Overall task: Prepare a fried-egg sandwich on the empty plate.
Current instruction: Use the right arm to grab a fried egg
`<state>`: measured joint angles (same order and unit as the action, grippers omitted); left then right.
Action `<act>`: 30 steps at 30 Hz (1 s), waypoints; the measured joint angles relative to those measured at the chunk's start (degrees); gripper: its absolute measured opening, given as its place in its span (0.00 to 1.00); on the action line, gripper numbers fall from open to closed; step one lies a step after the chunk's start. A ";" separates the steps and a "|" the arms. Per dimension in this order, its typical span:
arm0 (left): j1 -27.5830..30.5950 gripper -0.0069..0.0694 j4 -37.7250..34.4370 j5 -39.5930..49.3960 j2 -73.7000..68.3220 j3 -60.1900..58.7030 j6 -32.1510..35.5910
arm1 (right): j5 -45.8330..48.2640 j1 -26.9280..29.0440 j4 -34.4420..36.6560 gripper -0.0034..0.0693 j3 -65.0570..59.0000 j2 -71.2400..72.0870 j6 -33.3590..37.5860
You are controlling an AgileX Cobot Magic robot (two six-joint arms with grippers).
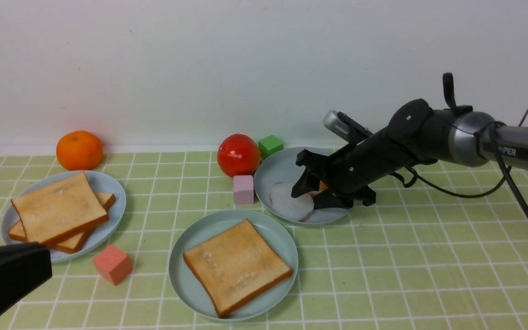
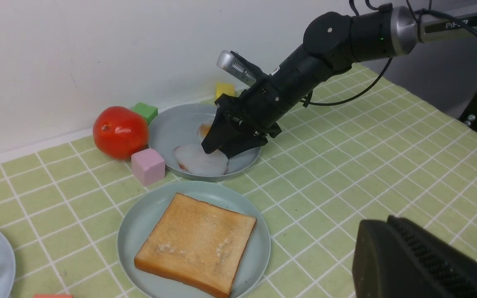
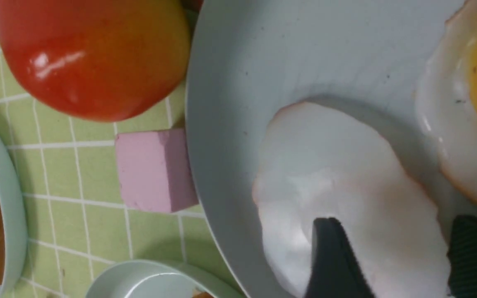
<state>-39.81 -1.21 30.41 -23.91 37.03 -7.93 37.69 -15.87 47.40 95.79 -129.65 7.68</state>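
**Front view.** We find the right tool lowered onto the grey-blue plate, which stands at 1 o'clock from the teal plate. The teal plate carries one toast slice. A pale fried egg lies toward the grey-blue plate's 7 o'clock rim. The left tool sits at the worktop's 8 o'clock; it is nearly shut.

**Left wrist view.** The right tool's tips meet the pale egg's edge. A yolk-up fried egg lies behind them, mostly hidden. The pale piece is flat and glossy, so we judge that a shallow bite could slip during the carry.

**Right wrist view.** The jaws stand apart, and the fingers straddle the pale egg with nothing gripped. The yolk-up egg lies just beside one finger, so closing may snag or shove it. The pale egg shows no yolk and may land face-down. A pink block sits just outside the rim, and a dragged plate would strike it.
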 joint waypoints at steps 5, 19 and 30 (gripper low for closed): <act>0.00 0.12 0.00 0.00 0.00 0.00 0.00 | 0.06 0.00 0.00 0.35 0.00 -0.18 2.29; 0.00 0.13 0.00 0.00 0.00 0.00 0.00 | 2.22 0.00 16.20 0.08 -0.05 -0.69 17.32; 0.00 0.12 0.00 0.00 0.00 0.00 0.00 | 4.72 1.11 20.60 0.08 -0.05 -0.57 22.02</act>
<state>-39.81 -1.21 30.41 -23.91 37.03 -7.93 42.42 -14.76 68.00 95.73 -130.22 29.70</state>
